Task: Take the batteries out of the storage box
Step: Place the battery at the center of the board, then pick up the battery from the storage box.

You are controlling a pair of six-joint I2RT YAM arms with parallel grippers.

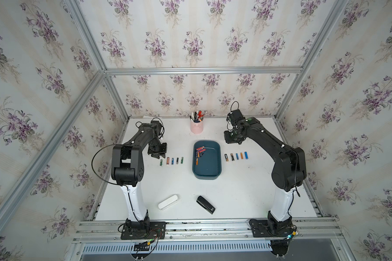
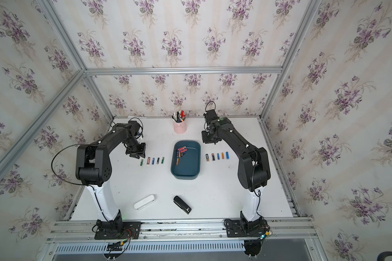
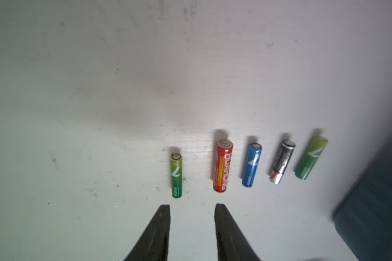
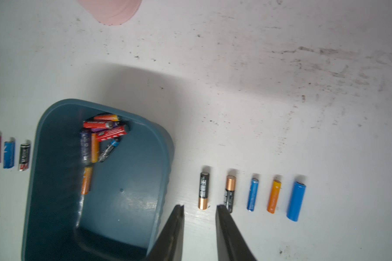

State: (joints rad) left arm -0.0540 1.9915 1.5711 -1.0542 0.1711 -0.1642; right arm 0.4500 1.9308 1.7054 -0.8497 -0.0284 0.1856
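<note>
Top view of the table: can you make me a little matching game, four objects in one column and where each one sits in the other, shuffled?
Things:
1. pink cylindrical pen cup
2. dark teal plastic storage box
3. black stapler
4. white oblong case

Places:
A. between the left row of batteries and the right row of batteries
B. back of the white table, by the wall
C. front, left side
D. front, middle

Pairs: 1-B, 2-A, 3-D, 4-C.
</note>
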